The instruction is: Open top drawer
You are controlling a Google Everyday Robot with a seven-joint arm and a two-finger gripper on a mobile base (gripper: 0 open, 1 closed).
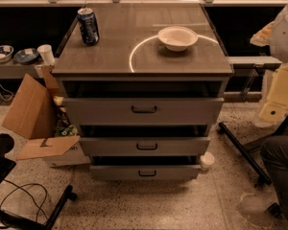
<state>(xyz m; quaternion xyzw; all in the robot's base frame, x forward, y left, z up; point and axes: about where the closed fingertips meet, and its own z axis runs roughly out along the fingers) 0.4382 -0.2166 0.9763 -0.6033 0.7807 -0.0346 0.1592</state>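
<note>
The grey metal cabinet [62, 68] stands in the middle of the camera view with three drawers. The top drawer [101, 111] has the tallest front and a black loop handle [144, 109]. A dark gap runs above its front, and its inside does not show. Two shorter drawers [110, 146] sit below it, each with a smaller black handle. My gripper is partly in view. Only white and cream parts of my arm [280, 97] and gripper show at the right edge, apart from the cabinet.
A blue can [88, 26] and a white bowl [177, 37] stand on the cabinet top. An open cardboard box [33, 109] and cables lie on the floor to the left. A black stand leg [240, 147] crosses the floor to the right. A white cup [207, 161] sits by the bottom drawer.
</note>
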